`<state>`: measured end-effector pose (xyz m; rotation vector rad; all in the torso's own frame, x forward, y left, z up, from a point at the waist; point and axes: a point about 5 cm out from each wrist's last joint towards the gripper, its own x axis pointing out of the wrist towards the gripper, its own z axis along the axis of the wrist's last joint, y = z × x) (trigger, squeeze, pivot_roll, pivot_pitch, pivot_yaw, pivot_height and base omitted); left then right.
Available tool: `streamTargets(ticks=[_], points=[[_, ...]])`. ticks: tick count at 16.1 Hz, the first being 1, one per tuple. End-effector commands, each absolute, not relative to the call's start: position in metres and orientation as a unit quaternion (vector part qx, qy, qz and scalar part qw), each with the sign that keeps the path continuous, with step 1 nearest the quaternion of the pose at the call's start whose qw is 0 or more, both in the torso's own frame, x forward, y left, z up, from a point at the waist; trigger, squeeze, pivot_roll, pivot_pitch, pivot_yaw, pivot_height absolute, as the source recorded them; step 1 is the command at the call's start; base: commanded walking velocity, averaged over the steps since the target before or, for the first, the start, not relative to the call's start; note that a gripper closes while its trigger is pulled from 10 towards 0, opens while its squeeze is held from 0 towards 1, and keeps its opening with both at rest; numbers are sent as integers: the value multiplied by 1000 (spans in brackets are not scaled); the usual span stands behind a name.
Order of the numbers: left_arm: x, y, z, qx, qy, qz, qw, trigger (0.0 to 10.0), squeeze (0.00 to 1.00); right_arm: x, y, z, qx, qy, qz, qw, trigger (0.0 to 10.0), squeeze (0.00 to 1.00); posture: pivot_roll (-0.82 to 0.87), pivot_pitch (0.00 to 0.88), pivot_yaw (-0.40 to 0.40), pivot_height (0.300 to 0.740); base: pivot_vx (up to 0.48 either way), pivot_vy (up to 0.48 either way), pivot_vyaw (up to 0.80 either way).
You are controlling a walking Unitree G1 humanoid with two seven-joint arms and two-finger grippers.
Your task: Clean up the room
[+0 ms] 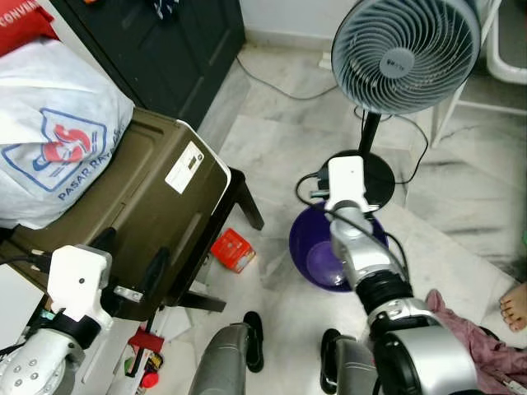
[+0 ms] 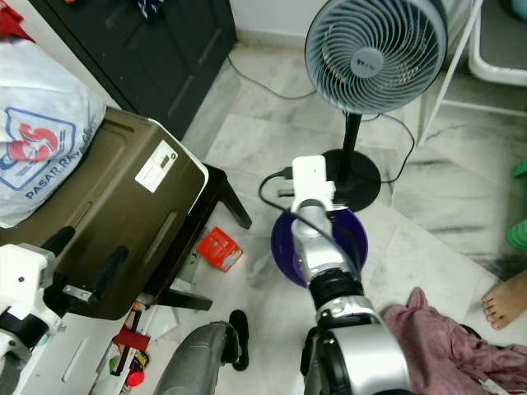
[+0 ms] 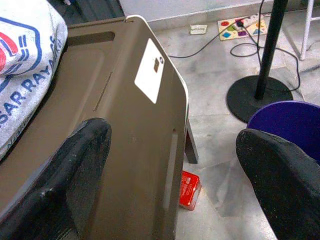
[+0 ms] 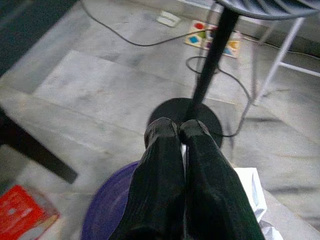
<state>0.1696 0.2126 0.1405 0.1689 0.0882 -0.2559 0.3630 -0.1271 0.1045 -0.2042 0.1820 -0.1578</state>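
A purple bin [image 1: 317, 255] stands on the marble floor in front of the fan's black base [image 1: 383, 177]. My right gripper [image 4: 179, 127] hangs over the bin's far rim, shut, with a white sliver between its fingers. A crumpled white paper [image 4: 250, 190] shows right beside them. A red packet [image 1: 232, 249] lies on the floor between the bin and a table with a brown box on it. My left gripper [image 1: 130, 259] is open wide over the box's near edge and holds nothing.
A white printed sack [image 1: 49, 140] lies on the brown box. The standing fan [image 1: 403, 53] and its cable are just beyond the bin. A pink cloth [image 2: 445, 346] and a person's bare foot [image 2: 504, 300] are at the right. A black cabinet [image 1: 165, 41] is at the back left.
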Motion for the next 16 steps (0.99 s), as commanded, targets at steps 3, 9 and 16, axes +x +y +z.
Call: streamTargets(ticks=[3,9,16], points=[[167,218,141,92,55,-116,987,10000,0,364,-133,104,-110,86,-101,985,10000,0,315,332,197,740,0,0,0],[167,220,141,94,59,-118,987,10000,0,365,-147,103,-116,72,-127,982,10000,1000,315,336,199,740,0,0,0],[171,226,143,106,59,-118,986,10000,0,367,-146,106,-100,63,-133,984,10000,1000,319,337,210,740,0,0,0]])
